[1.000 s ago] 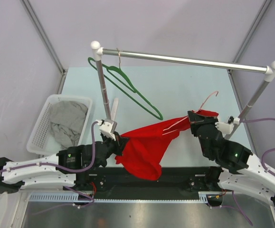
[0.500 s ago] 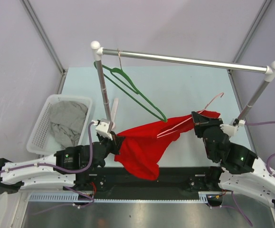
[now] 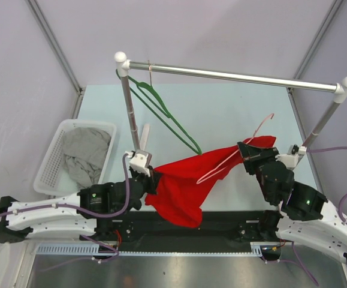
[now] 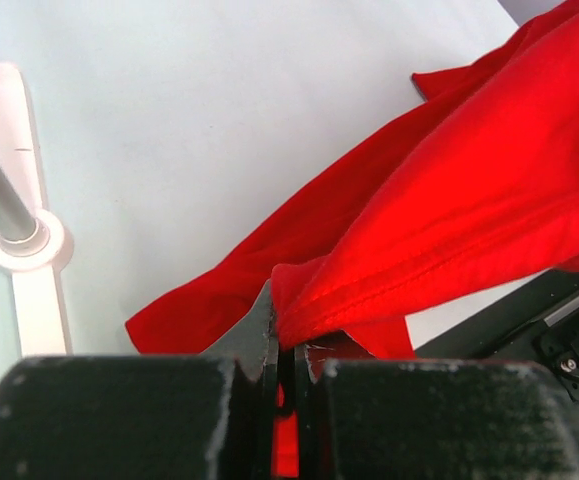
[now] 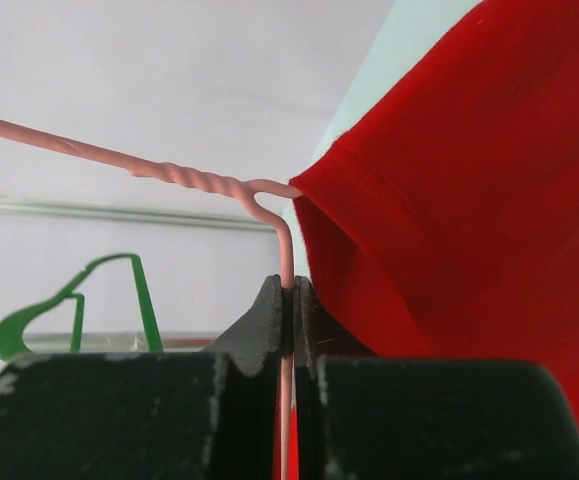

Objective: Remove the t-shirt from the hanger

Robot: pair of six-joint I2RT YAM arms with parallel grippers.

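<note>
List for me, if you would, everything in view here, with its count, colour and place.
t-shirt: 1, red, stretched between the two grippers over the near side of the table
pink hanger: 1, pink wire, at the t-shirt's right end, hook sticking out
green hanger: 1, green, hanging near the rail's left end
rail: 1, silver with white knobs, spanning the table
basket: 1, white, on the left part of the table
garment: 1, grey, in the basket
table: 1, pale blue-green
left gripper: 1, black, shut on the t-shirt
right gripper: 1, black, shut on the pink hanger
</note>
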